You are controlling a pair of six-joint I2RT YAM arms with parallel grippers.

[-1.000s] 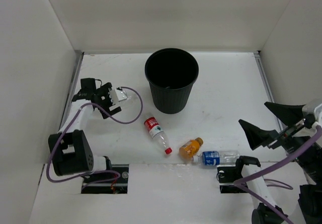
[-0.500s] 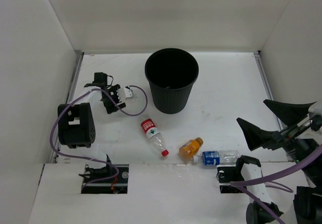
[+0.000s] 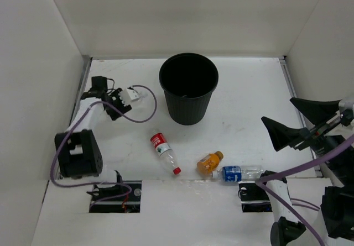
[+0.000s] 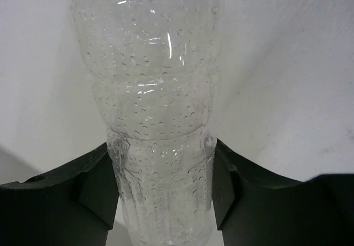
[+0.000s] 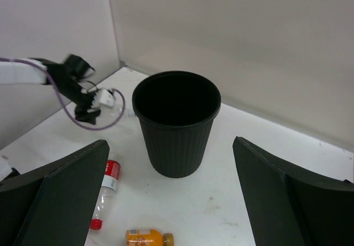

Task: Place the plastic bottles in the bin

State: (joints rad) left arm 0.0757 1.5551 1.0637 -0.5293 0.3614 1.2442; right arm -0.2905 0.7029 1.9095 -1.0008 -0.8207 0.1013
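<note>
White tabletop (image 3: 249, 108), enclosed by plain white walls: back panel (image 3: 188, 14), left panel (image 3: 33, 91), right panel (image 3: 323, 41). Lighting even, shadows soft.

You have a white counter (image 3: 249, 102) boxed in by plain white walls: a back wall (image 3: 182, 14), a left wall (image 3: 33, 102) and a right wall (image 3: 326, 30). A thin grey strip (image 3: 84, 83) runs where the counter meets the left wall, and a matching strip (image 3: 290, 85) runs along the right side. At the near edge you see a white ledge (image 3: 188, 213) with two dark rectangular openings, a left cutout (image 3: 135, 189) and a right cutout (image 3: 250, 204). The counter shows a few faint scuffs.
</note>
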